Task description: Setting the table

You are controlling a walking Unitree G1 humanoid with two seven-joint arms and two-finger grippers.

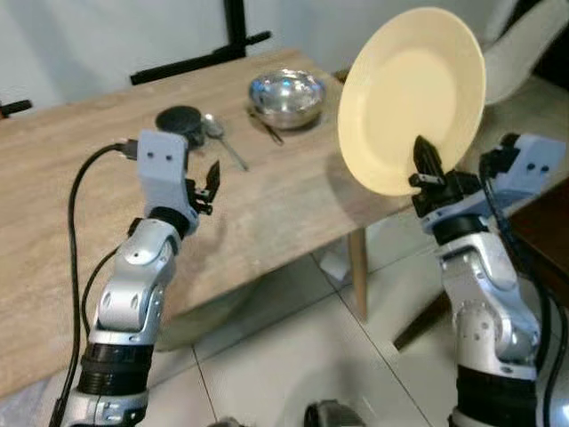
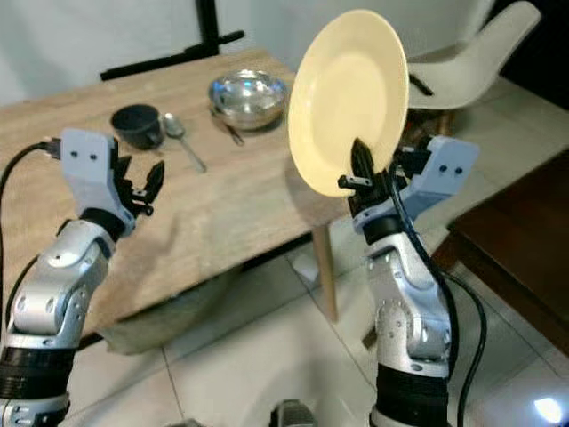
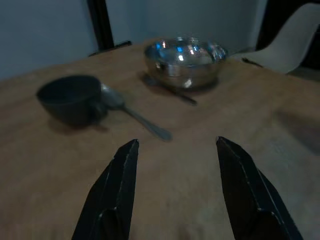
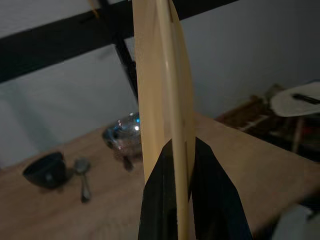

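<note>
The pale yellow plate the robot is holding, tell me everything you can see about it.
The pale yellow round plate looks like smooth matte ceramic or plastic, with a shallow well and a broad rim, and nothing on it. It stands nearly upright, on edge, in the air beside the light wooden table's right edge, not touching it. The right gripper pinches its lower rim, one black finger on each face; nothing else touches it.

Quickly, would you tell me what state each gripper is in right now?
Left gripper: open, holding nothing, above the wooden table.
Right gripper: shut on the yellow plate, held upright by its rim.
</note>
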